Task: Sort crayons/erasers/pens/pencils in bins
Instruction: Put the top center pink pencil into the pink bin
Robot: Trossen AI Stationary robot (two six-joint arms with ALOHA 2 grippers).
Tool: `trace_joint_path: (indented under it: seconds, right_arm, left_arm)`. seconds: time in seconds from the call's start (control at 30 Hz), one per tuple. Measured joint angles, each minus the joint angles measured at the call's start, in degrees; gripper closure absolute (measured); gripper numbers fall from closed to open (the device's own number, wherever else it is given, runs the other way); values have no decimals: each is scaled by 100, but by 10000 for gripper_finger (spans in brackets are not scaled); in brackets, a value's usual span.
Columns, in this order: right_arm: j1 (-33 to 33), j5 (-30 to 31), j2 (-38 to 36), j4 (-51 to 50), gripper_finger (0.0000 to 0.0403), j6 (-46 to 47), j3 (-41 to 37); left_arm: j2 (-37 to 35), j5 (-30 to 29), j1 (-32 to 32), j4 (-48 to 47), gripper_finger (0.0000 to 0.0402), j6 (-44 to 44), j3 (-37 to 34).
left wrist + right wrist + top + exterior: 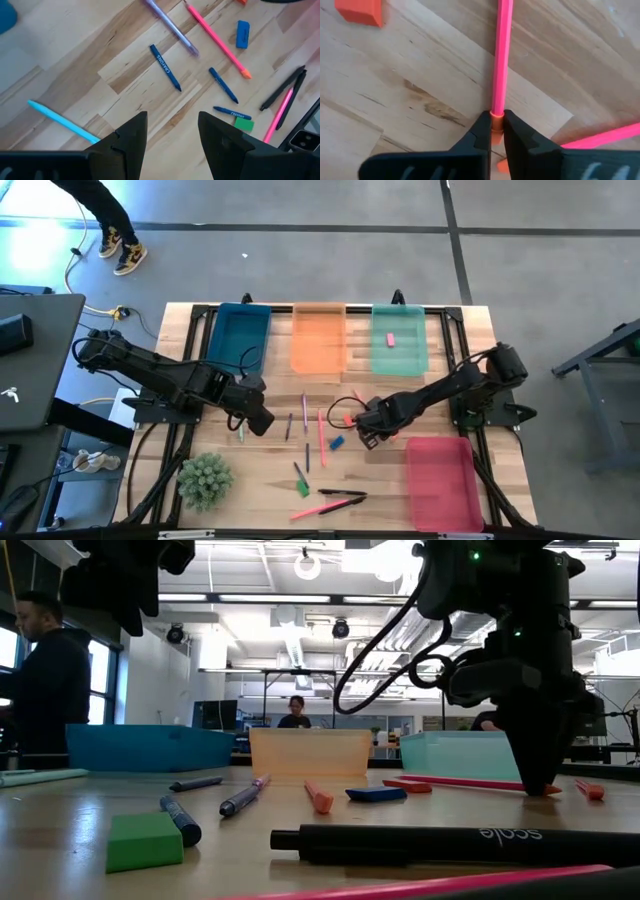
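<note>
My right pincer (492, 131) pinches a pink pencil's (501, 55) end on the table (250, 480), at 10 o'clock from the red-pink bin (440, 480); my left pincer (172, 131) hovers spread at 9 o'clock.

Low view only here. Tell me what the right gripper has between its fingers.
Observer: The right wrist view shows the right gripper shut on the orange-tipped end of a pink stick that lies on the wood.
Operator: Report the left gripper next. All I see is a dark shape overhead.
Observer: The left gripper is open and holds nothing. It hovers above scattered pens and crayons on the left side of the table.
Operator: Give me what is inside the green bin. I see only its wall.
Observer: From above, the green bin holds one small pink item.
</note>
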Motion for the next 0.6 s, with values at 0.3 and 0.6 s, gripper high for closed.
trace_joint_path:
  seconds: [0.3, 0.6]
  right_arm:
    - [221, 210, -594, -198, 395, 408, -14]
    - [655, 846, -1574, -200, 397, 966, -3]
  left_arm:
    - [0, 114, 2, -5, 236, 126, 0]
    - [2, 126, 151, -16, 236, 234, 0]
